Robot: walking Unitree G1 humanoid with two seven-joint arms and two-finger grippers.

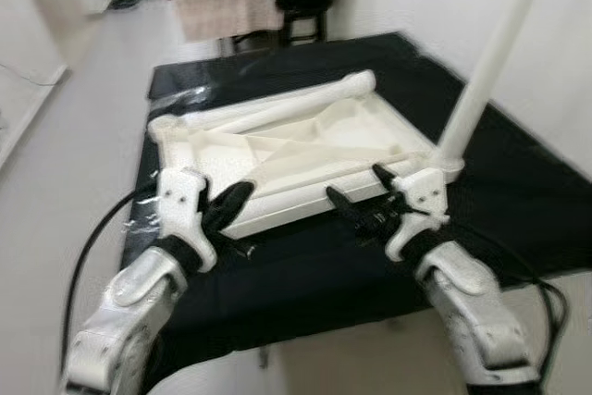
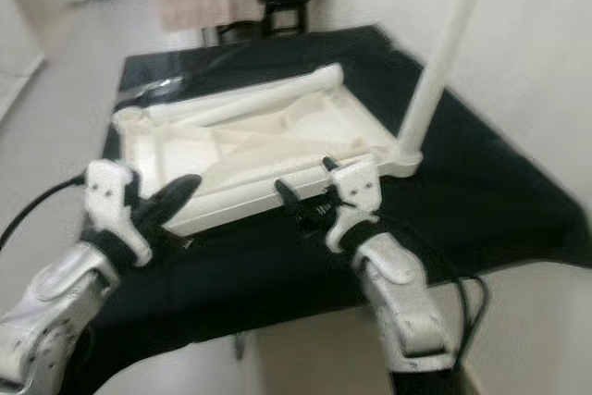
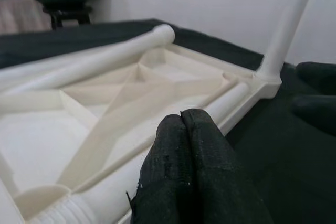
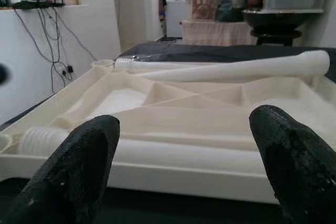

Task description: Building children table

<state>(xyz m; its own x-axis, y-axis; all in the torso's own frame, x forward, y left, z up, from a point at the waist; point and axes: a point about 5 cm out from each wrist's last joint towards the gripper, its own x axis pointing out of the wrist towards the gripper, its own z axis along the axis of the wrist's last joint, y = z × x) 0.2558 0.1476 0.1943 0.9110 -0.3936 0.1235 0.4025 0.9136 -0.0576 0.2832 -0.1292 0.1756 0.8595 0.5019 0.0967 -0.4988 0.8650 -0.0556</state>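
Left eye view: near to far.
Left gripper (image 1: 231,201): fingers pressed together, holding nothing, tips at the tabletop's near edge.
Right gripper (image 1: 356,190): fingers spread wide, holding nothing, just before the near edge.
Tabletop (image 1: 305,150): cream, upside down on the cloth.
Cloth (image 1: 305,265): black.
Upright leg (image 1: 481,90): fitted at the near right corner.
Loose leg (image 1: 277,104): lying along the far rim.

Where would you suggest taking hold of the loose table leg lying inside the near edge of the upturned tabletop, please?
Probably at mid-length of the loose table leg, coming over the tabletop rim from the robot's side. It lies flat along that edge as a smooth round tube, threaded at one end. The open right end effector is just in front of it; the shut left end effector sits by its threaded end.
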